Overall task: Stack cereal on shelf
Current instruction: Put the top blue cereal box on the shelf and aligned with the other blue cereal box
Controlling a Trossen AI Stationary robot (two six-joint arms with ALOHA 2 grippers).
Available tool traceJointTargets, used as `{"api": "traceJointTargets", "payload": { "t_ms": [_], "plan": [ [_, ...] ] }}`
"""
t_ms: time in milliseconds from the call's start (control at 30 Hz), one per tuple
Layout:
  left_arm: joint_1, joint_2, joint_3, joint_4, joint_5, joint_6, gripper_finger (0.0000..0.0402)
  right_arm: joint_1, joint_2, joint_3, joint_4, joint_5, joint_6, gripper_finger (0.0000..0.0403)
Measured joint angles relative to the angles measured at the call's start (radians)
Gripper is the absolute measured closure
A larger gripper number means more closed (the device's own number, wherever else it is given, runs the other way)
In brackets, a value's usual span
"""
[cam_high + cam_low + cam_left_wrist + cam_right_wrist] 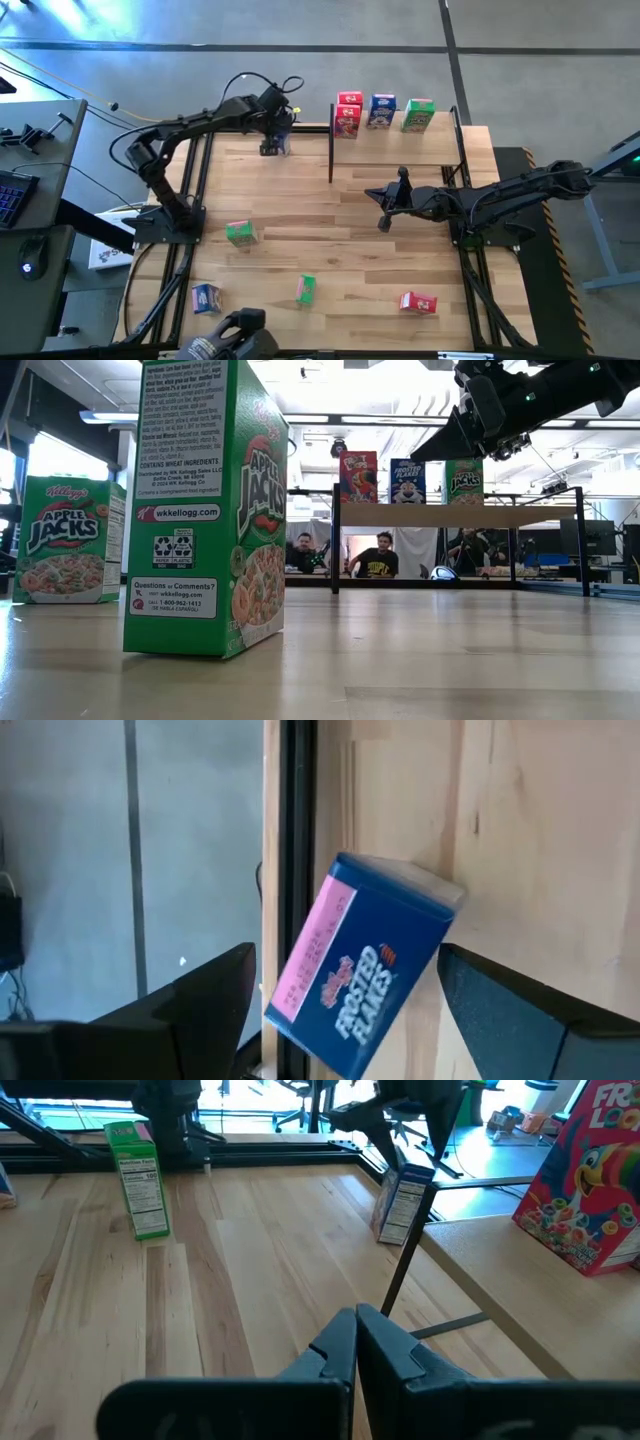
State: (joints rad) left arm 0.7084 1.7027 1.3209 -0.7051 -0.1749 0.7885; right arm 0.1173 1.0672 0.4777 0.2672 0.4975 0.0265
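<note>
- the worktop [350, 250] is pale wood planking with visible grain, framed by black metal rails.
- the shelf [395, 135] is a small light-wood board on thin black posts at the far edge; four printed cardboard boxes stand upright on it: two red cereal boxes, one behind the other, a blue cereal box [381, 110] and a green cereal box [418, 115].
- the left gripper [274, 140] is stretched to the far edge of the worktop, just beside the shelf's left end, pointing down over a blue frosted flakes box [360, 965].
- in the left wrist view that box sits tilted between the two dark fingers [190, 1010], which stand wide on either side with gaps showing, not touching it.
- the right gripper [384, 208] reaches toward the middle of the worktop in front of the shelf; its flat black fingers [335, 1350] are pressed together with nothing between them.
- loose boxes on the near half: a green apple jacks box [240, 233] near the left arm's base, another green box [306, 289], a blue box [206, 297] and a red box [418, 302], well apart from each other.
</note>
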Motion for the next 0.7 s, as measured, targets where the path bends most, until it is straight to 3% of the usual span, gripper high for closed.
{"api": "traceJointTargets", "payload": {
  "t_ms": [700],
  "plan": [
    [0.051, 0.053, 0.0, -0.089, 0.034, -0.029, 0.0104, 0.0, 0.0, 0.0, 0.0, -0.029, 0.0, 0.0402]
  ]
}}
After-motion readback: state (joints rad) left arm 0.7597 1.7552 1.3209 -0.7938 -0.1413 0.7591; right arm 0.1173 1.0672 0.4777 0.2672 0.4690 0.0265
